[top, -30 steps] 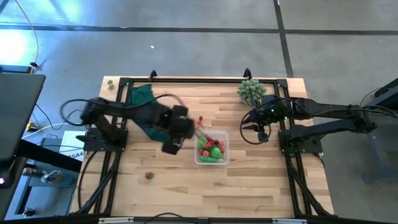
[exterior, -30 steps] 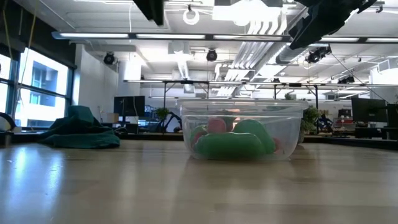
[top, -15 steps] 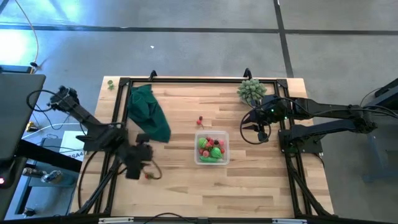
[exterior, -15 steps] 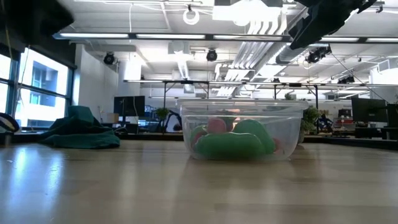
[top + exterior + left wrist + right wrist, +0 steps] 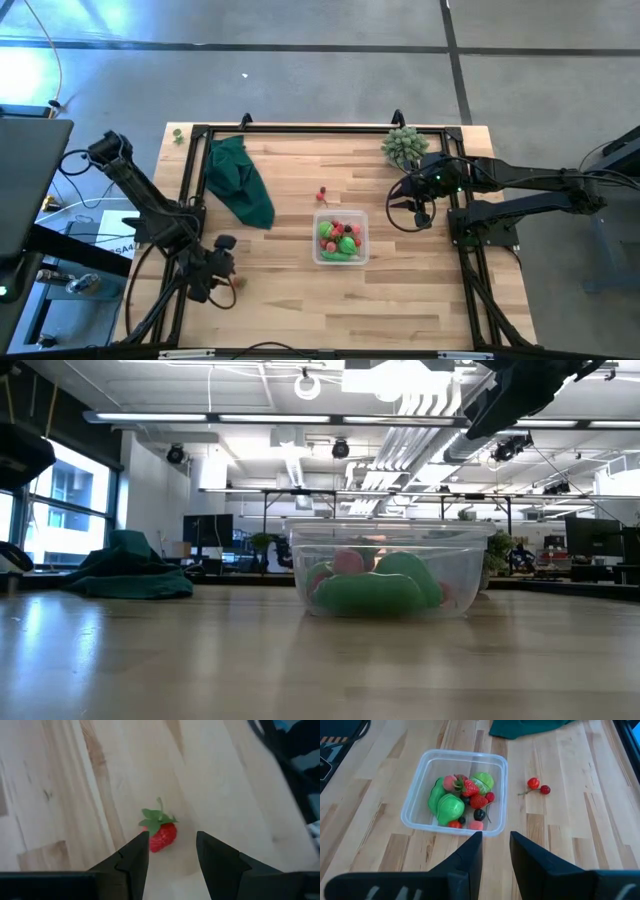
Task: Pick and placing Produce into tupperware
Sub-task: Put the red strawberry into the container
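Left tool (image 5: 172, 852) sits open and empty right above the strawberry (image 5: 161, 831); closing off-center could squirt it across the worktop (image 5: 225, 780).

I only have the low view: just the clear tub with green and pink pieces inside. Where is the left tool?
Observer: The left tool is down at the table's front-left edge, by a strawberry.
Operator: Gripped?
Observer: No. The left wrist view shows the strawberry lying on the wood just ahead of the open fingers.
Operator: Anything else outside the tub?
Observer: Yes, a pair of cherries lies on the wood between the tupperware and the green cloth.
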Action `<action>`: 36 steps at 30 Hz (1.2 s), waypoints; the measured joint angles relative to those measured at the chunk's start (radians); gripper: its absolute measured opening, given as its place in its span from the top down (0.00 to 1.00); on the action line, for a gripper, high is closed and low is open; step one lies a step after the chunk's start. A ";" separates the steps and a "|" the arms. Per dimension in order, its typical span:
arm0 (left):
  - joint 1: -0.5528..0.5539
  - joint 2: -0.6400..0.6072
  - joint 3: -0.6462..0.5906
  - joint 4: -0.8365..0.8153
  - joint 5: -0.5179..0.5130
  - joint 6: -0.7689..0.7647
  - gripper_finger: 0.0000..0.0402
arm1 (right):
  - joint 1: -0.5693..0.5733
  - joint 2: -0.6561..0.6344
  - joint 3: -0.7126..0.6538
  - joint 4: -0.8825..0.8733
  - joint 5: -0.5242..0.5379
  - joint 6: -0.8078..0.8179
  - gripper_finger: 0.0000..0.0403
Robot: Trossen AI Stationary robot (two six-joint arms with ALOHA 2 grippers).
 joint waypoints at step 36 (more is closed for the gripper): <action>0.000 0.238 -0.004 0.101 -0.028 0.141 0.42 | 0.000 0.000 0.000 0.000 0.000 0.000 0.78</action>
